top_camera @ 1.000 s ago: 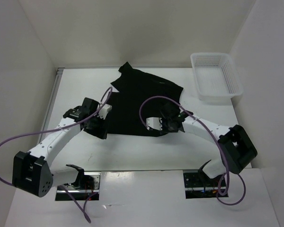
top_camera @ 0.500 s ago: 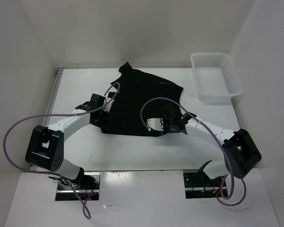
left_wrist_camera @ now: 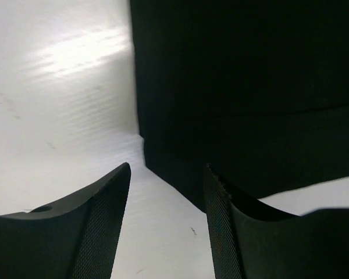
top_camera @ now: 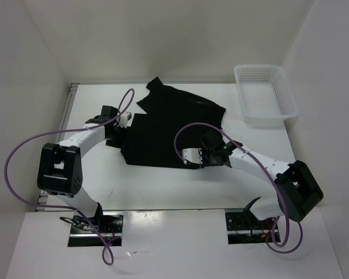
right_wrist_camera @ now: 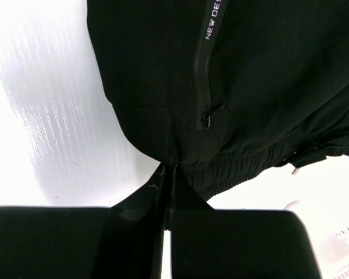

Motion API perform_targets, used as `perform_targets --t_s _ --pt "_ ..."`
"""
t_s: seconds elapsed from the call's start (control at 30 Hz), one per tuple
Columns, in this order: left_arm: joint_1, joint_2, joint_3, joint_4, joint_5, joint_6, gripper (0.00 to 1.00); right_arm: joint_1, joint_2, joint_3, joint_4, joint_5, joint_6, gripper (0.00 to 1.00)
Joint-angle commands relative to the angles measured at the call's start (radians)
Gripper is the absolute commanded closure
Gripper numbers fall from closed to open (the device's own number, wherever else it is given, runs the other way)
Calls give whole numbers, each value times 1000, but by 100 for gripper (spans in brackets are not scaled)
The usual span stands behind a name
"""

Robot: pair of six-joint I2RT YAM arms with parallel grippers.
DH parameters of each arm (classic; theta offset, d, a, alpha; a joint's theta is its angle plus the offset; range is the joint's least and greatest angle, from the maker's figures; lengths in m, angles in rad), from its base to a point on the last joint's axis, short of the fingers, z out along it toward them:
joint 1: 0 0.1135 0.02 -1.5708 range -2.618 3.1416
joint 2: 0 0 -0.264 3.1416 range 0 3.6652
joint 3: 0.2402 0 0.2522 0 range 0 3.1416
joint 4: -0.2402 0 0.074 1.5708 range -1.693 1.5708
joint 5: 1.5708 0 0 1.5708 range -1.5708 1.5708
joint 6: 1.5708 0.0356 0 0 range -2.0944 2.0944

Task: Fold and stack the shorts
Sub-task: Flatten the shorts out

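Observation:
The black shorts (top_camera: 168, 125) lie spread on the white table, partly folded. My left gripper (top_camera: 117, 135) is open at their left edge. In the left wrist view, a corner of the shorts (left_wrist_camera: 250, 87) lies just ahead of the open left gripper (left_wrist_camera: 167, 170), with bare table between the jaws. My right gripper (top_camera: 202, 157) is at the near edge of the shorts. In the right wrist view, the right gripper (right_wrist_camera: 170, 170) is shut on the cloth edge beside the elastic waistband (right_wrist_camera: 250, 168). A zipped pocket (right_wrist_camera: 200, 64) shows above it.
A white mesh basket (top_camera: 262, 119) stands at the far right of the table, apart from the shorts. White walls close in the table on the left, back and right. A purple cable (top_camera: 189, 131) loops over the shorts from the right arm.
My left gripper has moved back along the left edge of the shorts, and the arm has folded in. The near left part of the shorts now lies a little further left. My right gripper has barely moved.

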Motion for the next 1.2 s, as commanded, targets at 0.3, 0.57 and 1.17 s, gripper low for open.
perform_targets --t_s 0.3,0.57,1.17 --pt "-3 102 12 -70 90 4 40 0 -30 -6 31 -13 -20 100" --pt "-3 120 41 -41 44 4 33 0 -21 -6 31 -13 -29 100" --pt "-56 93 205 -102 114 4 99 0 -21 -6 31 -22 -38 100"
